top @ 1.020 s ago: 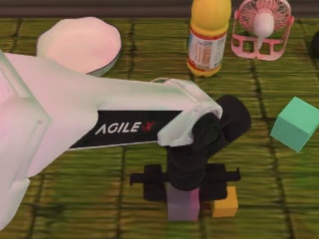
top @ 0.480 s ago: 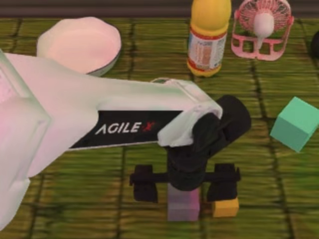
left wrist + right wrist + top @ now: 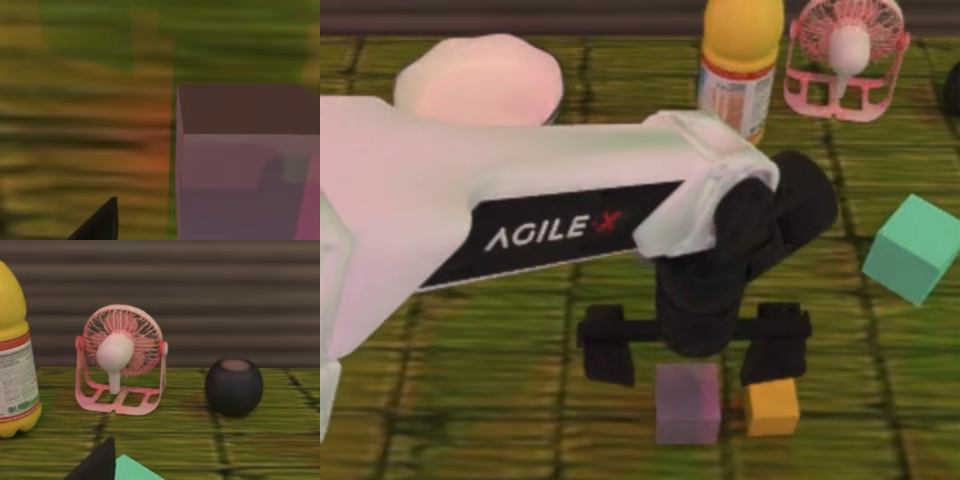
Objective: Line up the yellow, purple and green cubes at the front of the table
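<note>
Top view: the left arm (image 3: 510, 210) crosses the frame from the left edge toward the centre, white, with a black panel reading "AGILE X" in white letters, the X marked in red. An orange bottle (image 3: 738, 62) at the top centre carries a white label with small print too fine to read. The purple cube (image 3: 688, 402) sits at the bottom centre, matte and dull, with the smaller yellow cube (image 3: 771, 407) just beside it on its right, a narrow gap between them. The green cube (image 3: 917, 248), mint and the largest, lies at the right edge, turned at an angle to the bench (image 3: 480, 400) slats and well apart from the other two. The left gripper (image 3: 694, 346) hangs just above the purple cube in the frame, its black fingers spread wide to either side and holding nothing; its right finger (image 3: 775, 345) overlaps the yellow cube's upper edge. A pale bowl (image 3: 485, 85) shows at upper left, a pink fan (image 3: 847, 58) at upper right.

Left wrist view: the purple cube (image 3: 247, 160) fills the lower right of the frame, with a dark fingertip (image 3: 100, 224) at the bottom edge clear of it.

Right wrist view: the bottle (image 3: 15, 370) at the left edge shows its red-trimmed label, the text unreadable. The fan (image 3: 121, 360) stands left of centre and a dark ball (image 3: 233, 386) right of centre. A corner of the green cube (image 3: 132, 470) shows at the bottom beside a dark fingertip (image 3: 97, 464); whether the right gripper is spread or closed cannot be told.
</note>
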